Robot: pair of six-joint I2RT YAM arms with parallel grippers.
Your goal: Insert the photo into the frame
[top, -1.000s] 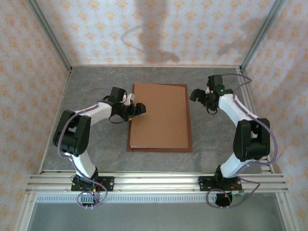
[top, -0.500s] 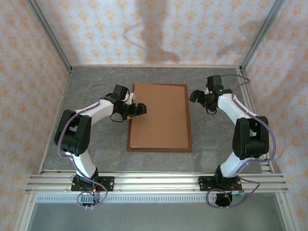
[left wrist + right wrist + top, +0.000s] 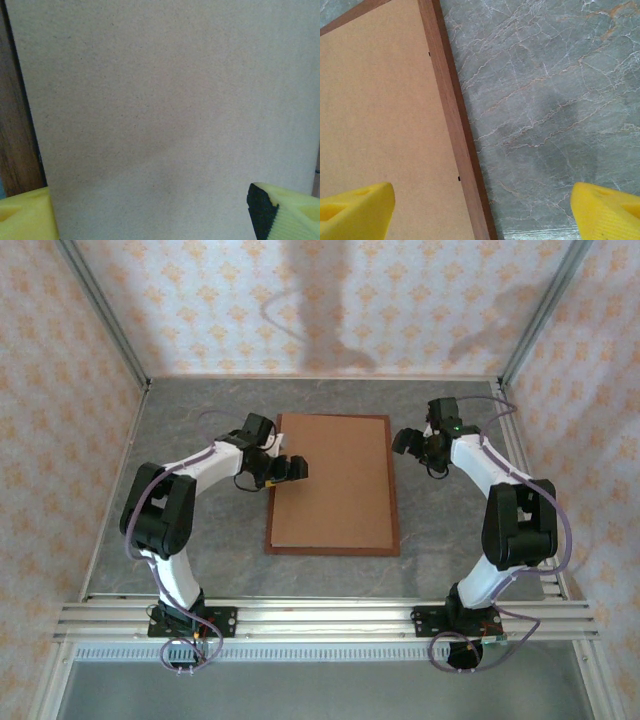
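Spreading wide with nothing between them, yellow fingers (image 3: 25, 217) of the left gripper (image 3: 291, 468), low over the left edge of the brown backing board (image 3: 335, 480); touching it or not, cannot tell. Equally wide and empty, yellow fingers (image 3: 355, 207) of the right gripper (image 3: 405, 438), one over the board, the other over the grey marble table (image 3: 440, 540), with the right rail of the frame (image 3: 332, 551) between them. Lies flat mid-table, that frame, long sides running near to far, board not fully seated in its opening.
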